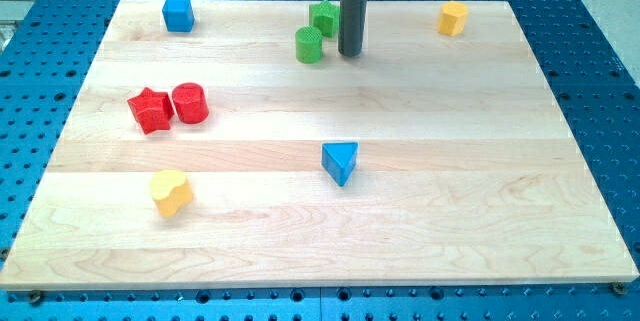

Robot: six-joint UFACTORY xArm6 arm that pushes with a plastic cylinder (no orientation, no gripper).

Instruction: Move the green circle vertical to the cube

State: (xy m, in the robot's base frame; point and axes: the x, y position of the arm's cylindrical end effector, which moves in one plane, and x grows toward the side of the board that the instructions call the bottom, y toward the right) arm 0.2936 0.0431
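The green circle (309,45), a short cylinder, stands near the view's top centre of the wooden board (420,211). A second green block (324,17), its shape unclear, sits just above and right of it, partly behind my rod. The blue cube (178,13) is at the view's top left. My tip (349,54) rests on the board just right of the green circle, a small gap apart.
A red star (150,110) and a red cylinder (190,103) sit together at the view's left. A yellow heart-like block (171,192) lies at the lower left. A blue triangle (340,162) is in the middle. A yellow block (453,18) is at the top right.
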